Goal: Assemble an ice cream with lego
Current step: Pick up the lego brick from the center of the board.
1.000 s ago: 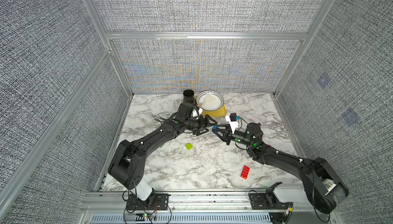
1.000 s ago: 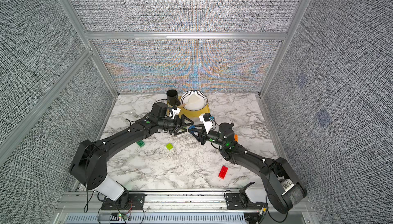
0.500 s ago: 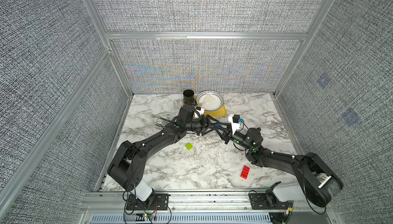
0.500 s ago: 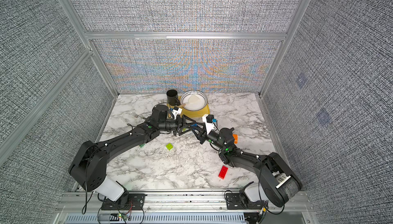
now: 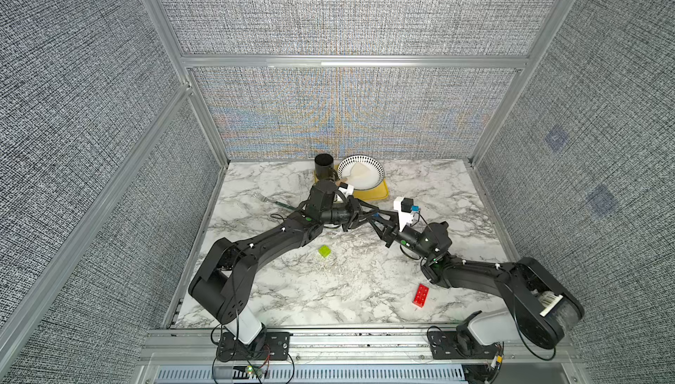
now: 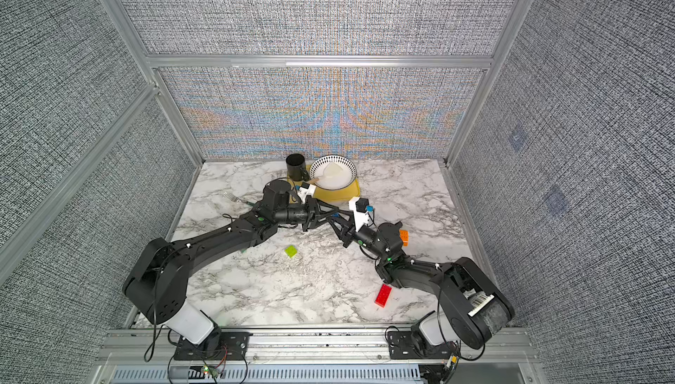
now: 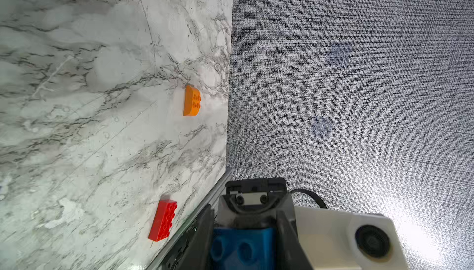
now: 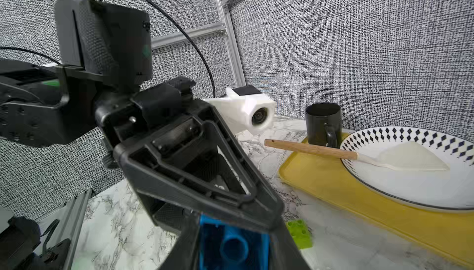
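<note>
Both grippers clamp one blue brick (image 7: 241, 250) above the table (image 5: 328, 291), left gripper (image 8: 233, 235) facing right gripper (image 7: 245, 240) (red brick (image 5: 421, 295), orange brick (image 6: 403, 237), lime brick (image 5: 324, 251) lie loose).

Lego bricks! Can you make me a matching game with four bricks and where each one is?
Bricks:
1. red brick
2. orange brick
3. lime brick
4. blue brick

Places:
A. held up off the table
B. middle of the table
C. nearest the table's front edge
D. half hidden behind the right arm

Pairs: 1-C, 2-D, 3-B, 4-A
</note>
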`<control>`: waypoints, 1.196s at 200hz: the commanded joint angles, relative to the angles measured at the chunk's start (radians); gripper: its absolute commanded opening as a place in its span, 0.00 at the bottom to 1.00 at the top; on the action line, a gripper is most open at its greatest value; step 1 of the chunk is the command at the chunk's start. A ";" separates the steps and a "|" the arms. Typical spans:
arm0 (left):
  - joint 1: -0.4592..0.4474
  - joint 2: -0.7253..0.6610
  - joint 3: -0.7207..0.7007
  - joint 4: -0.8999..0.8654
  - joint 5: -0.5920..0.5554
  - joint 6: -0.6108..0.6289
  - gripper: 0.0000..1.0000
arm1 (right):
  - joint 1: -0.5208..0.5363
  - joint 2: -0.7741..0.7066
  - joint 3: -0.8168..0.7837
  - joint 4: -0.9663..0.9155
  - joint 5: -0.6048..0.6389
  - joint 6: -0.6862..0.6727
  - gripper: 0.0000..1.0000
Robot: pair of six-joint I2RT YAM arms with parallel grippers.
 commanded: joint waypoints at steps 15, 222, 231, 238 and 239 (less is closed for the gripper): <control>-0.001 0.000 0.017 0.046 -0.001 0.009 0.02 | 0.002 0.007 0.018 -0.025 -0.010 0.001 0.19; 0.089 -0.081 0.023 -0.258 -0.084 0.231 0.02 | -0.043 -0.102 0.060 -0.303 -0.100 0.020 0.59; 0.104 -0.085 0.043 -0.343 -0.103 0.305 0.02 | -0.044 -0.129 0.059 -0.339 -0.103 0.017 0.60; 0.114 -0.087 0.062 -0.424 -0.125 0.356 0.02 | -0.044 -0.152 0.058 -0.366 -0.105 0.014 0.60; 0.115 -0.086 0.065 -0.435 -0.129 0.367 0.02 | -0.044 -0.155 0.058 -0.369 -0.105 0.013 0.60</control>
